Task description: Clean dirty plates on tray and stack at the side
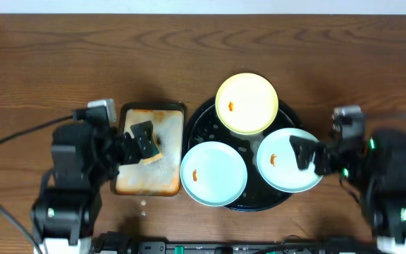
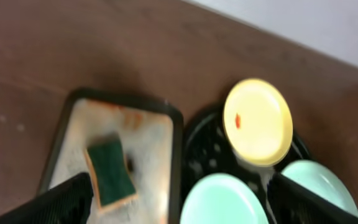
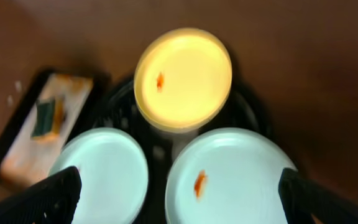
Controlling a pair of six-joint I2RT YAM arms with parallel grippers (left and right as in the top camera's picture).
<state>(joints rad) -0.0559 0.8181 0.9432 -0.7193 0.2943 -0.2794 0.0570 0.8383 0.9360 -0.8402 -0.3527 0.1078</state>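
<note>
Left pincer (image 1: 142, 141) over half-hidden sponge (image 1: 154, 159)

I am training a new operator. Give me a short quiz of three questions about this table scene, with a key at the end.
1. True or false: the sponge lies on the round black tray.
2. How many plates are mint-green? A) one B) two C) three
3. Which tool hangs above the sponge, and how do its jaws stand?
Key:
1. False; it lies on the rectangular pale tray.
2. B; the third plate is yellow.
3. The left tool; open.
</note>
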